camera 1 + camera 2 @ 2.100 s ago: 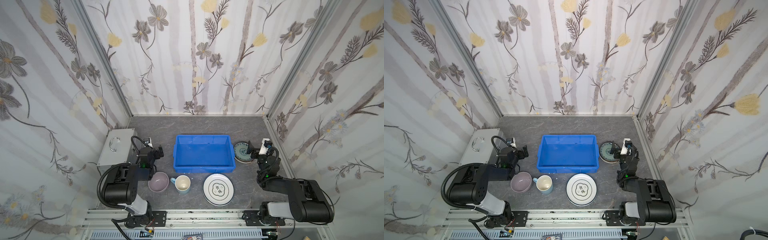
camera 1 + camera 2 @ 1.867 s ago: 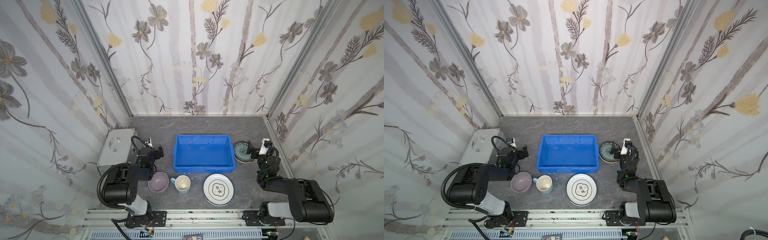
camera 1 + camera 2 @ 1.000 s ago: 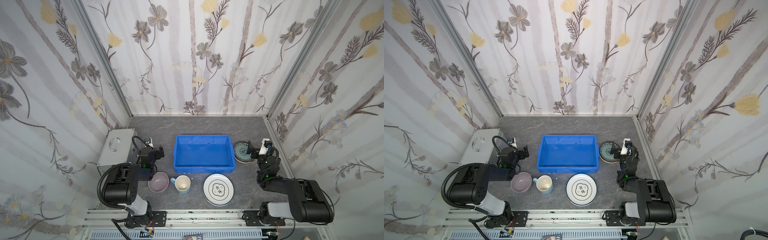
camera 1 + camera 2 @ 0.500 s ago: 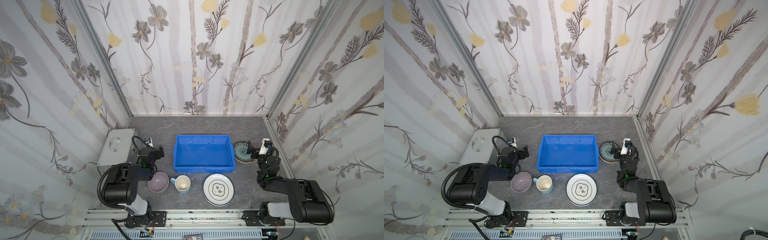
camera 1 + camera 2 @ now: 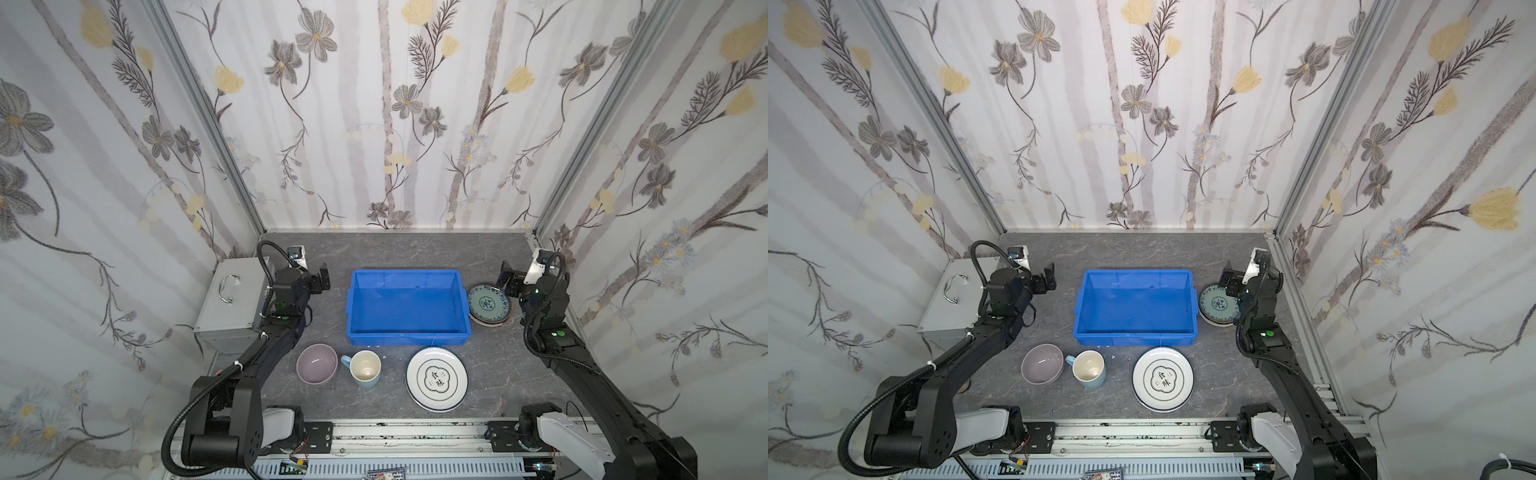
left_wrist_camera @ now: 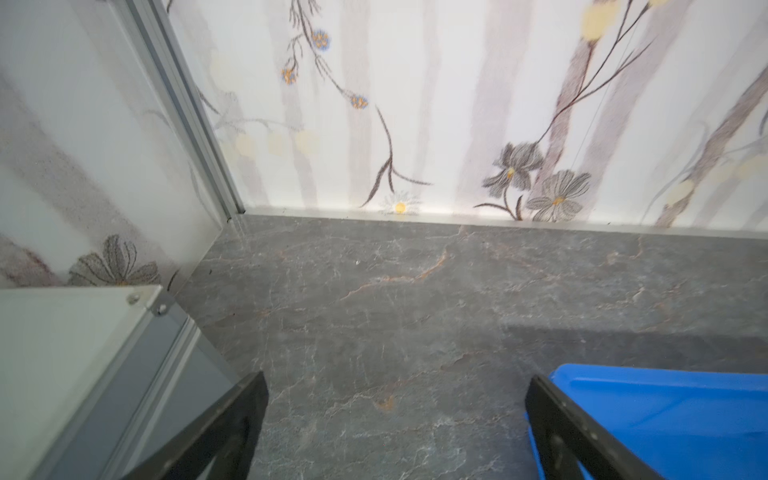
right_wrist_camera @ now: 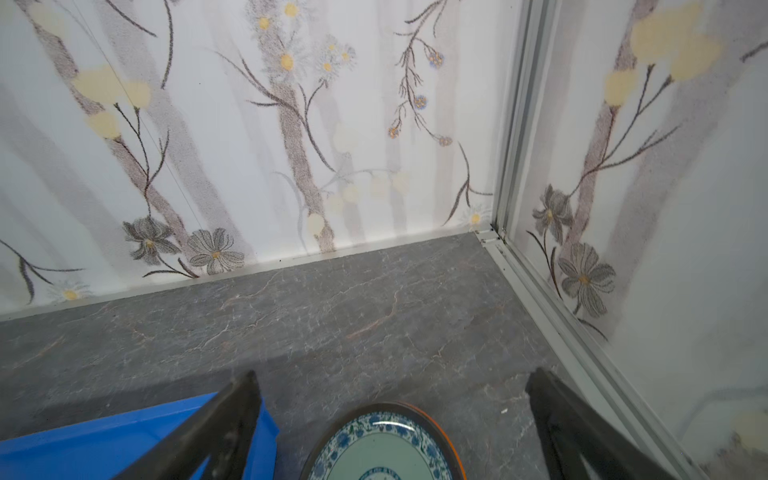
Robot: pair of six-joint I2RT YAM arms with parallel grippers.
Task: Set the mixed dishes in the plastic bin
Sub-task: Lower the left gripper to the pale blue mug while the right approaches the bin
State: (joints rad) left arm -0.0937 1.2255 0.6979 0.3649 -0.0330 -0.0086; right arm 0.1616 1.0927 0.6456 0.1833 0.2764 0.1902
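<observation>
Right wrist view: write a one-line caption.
Open right gripper near the teal-patterned plate, with the blue bin beside it.

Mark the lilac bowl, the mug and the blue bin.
lilac bowl [image 5: 316, 364], in a top view, inner bottom.
mug [image 5: 365, 368], in a top view, cream inside.
blue bin [image 5: 405, 305], in a top view, bare floor.
</observation>
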